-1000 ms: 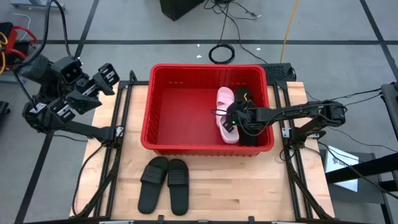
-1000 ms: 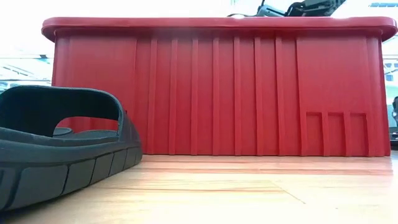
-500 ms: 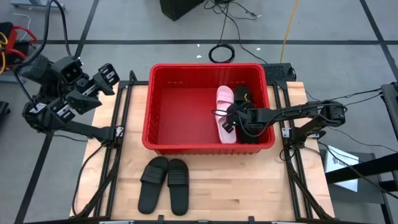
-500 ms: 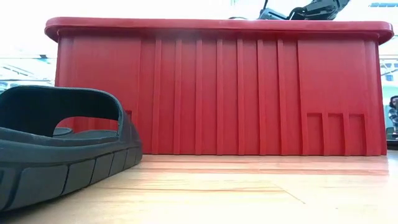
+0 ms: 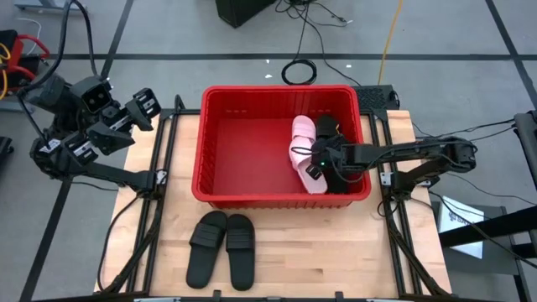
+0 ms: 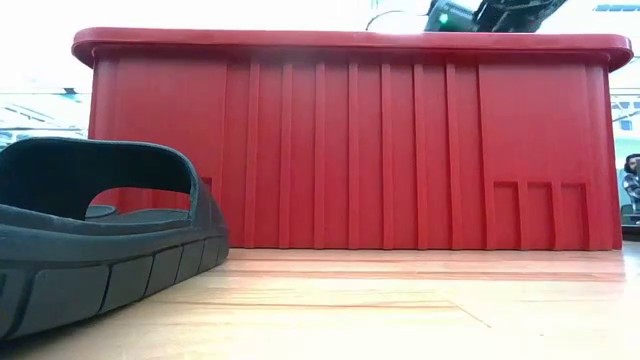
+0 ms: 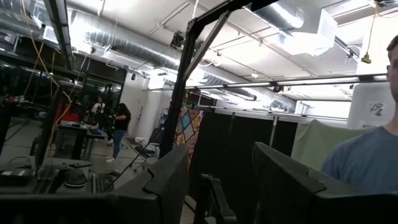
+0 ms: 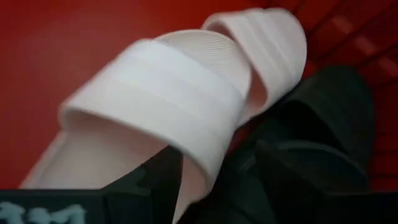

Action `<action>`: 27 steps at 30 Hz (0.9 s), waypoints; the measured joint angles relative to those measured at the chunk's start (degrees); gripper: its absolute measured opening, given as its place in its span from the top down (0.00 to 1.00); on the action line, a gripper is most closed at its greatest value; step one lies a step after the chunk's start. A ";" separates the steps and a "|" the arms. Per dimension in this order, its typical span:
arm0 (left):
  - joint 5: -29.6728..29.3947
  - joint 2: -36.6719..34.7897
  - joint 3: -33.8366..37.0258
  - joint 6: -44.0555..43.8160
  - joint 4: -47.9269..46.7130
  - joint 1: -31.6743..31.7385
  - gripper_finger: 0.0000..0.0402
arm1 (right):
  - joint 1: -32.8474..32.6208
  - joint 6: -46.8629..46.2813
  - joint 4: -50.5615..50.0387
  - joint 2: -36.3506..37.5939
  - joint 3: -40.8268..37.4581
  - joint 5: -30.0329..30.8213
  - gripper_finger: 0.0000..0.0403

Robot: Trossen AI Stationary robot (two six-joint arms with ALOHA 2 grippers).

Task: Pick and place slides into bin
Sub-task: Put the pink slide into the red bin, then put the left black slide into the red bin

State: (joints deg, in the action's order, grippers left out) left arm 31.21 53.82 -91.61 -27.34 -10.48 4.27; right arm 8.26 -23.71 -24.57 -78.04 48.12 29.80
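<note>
Right hand (image 5: 316, 162) is seen inside the bright red plastic bin (image 5: 220, 195) over the pale pink strapped slides (image 5: 303, 138), beside black slides (image 5: 331, 127); its fingers are apart. Two black rubber slides (image 5: 220, 247) are left on the wooden desk (image 5: 336, 252) in front of the bin. Left hand (image 5: 144, 106) is parked off the desk's left edge, fingers apart, nothing held.

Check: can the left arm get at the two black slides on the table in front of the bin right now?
Probably yes. The black slides lie side by side on bare table outside the bin, nothing over them. The left gripper is raised off the table's far left corner, open, with nothing between.
</note>
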 joint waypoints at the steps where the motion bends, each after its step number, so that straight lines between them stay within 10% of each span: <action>1: 0.03 -0.04 0.00 0.01 0.01 -0.01 0.54 | -0.08 -0.02 0.12 0.95 0.00 0.00 0.50; 14: 0.36 -0.83 0.00 0.33 0.02 0.00 0.54 | -0.08 -2.11 3.95 8.76 0.04 -3.73 0.45; 27: 5.99 -1.14 0.00 -2.40 5.36 -0.01 0.54 | -0.12 -3.53 41.34 9.79 0.07 -13.62 0.47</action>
State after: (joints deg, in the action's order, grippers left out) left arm 37.20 52.69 -91.61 -29.74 -5.12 4.25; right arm 8.14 -27.24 16.78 -68.25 48.19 16.18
